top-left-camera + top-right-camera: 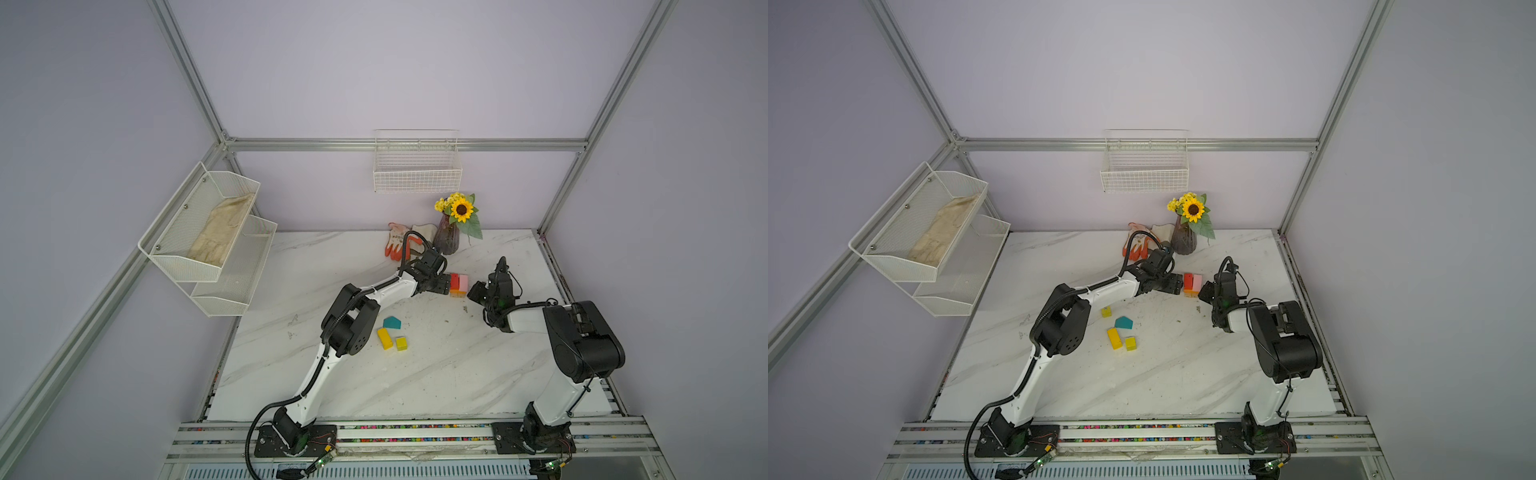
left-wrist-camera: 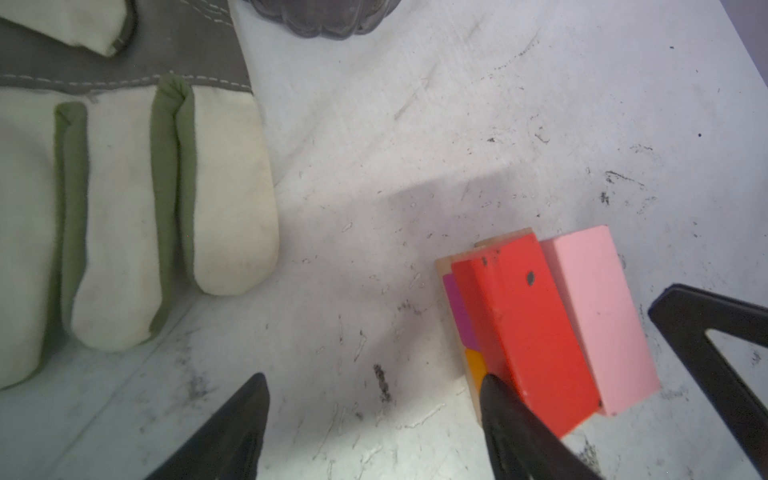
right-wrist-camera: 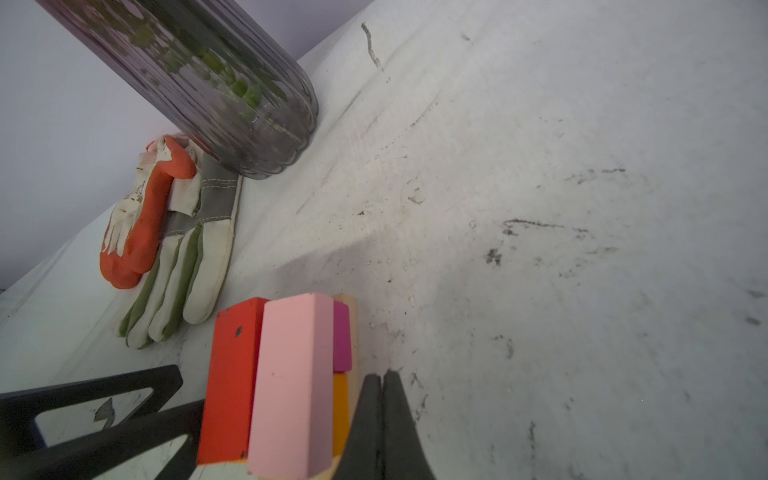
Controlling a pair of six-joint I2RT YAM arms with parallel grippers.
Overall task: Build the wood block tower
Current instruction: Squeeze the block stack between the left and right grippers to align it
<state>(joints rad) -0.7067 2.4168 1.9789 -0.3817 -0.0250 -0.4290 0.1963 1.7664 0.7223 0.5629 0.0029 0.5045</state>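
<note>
Black fingers [image 2: 232, 428] of your left pincer [image 2: 372, 379] fill the lower edge of the left wrist view, spread wide with nothing between them. The tower [image 2: 540, 324] stands outside that gap at the frame's lower right. One fingertip overlaps its orange block [image 2: 476, 368], and you cannot tell whether it touches. On the tower a red bar [image 2: 528, 332] and a pink bar [image 2: 598, 316] lie side by side over the orange and a magenta block [image 2: 459, 316], with a tan piece [image 2: 442, 262] beneath. Your right pincer [image 3: 382, 376] is pressed together on nothing, its tips just beside the tower's tan edge, opposite the left one. In both top views the tower sits just right of frame centre, between the two pincers. Lower left of it, well apart, a teal pentagon [image 1: 1123, 322], a yellow bar [image 1: 1114, 338] and two yellow cubes [image 1: 1130, 343] [image 1: 1106, 312] lie loose on the table [image 1: 1183, 374]. Above the tower in the frame stand a dark vase [image 1: 1183, 241] and two work gloves [image 1: 1136, 249].
</note>
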